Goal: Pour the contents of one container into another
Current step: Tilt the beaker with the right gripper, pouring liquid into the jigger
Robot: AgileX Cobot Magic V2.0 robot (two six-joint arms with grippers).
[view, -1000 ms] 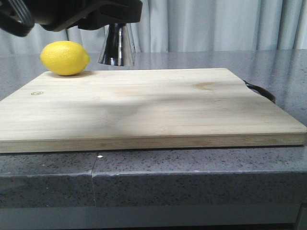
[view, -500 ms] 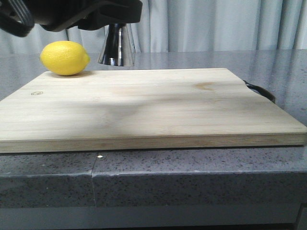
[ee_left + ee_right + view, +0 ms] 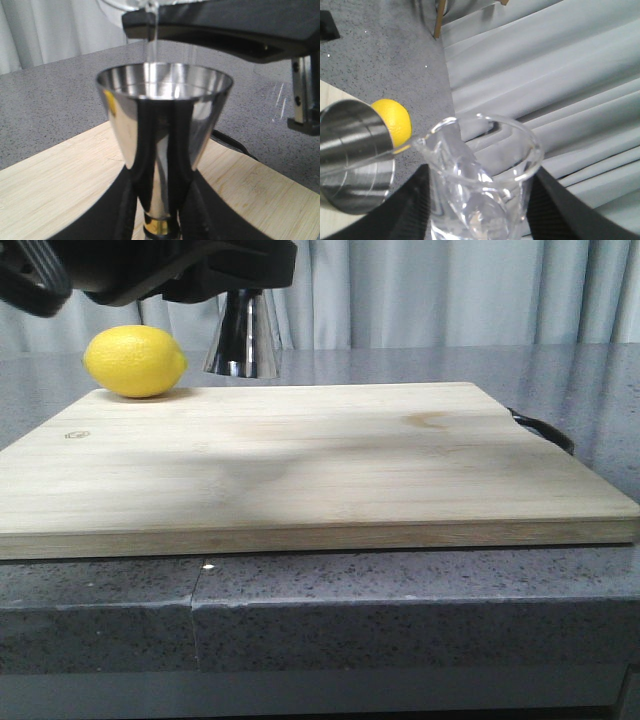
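Above the worktop's far left corner, left fingers (image 3: 160, 220) clamp the jigger (image 3: 164, 130) upright around its waist; right fingers (image 3: 480, 210) grip the beaker (image 3: 482, 175) tilted, so liquid falls inside.

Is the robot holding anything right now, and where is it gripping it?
Both arms hold something. The left gripper clamps the steel jigger low, around its gold-banded waist. The right gripper grips the glass beaker by its body, below the rim.
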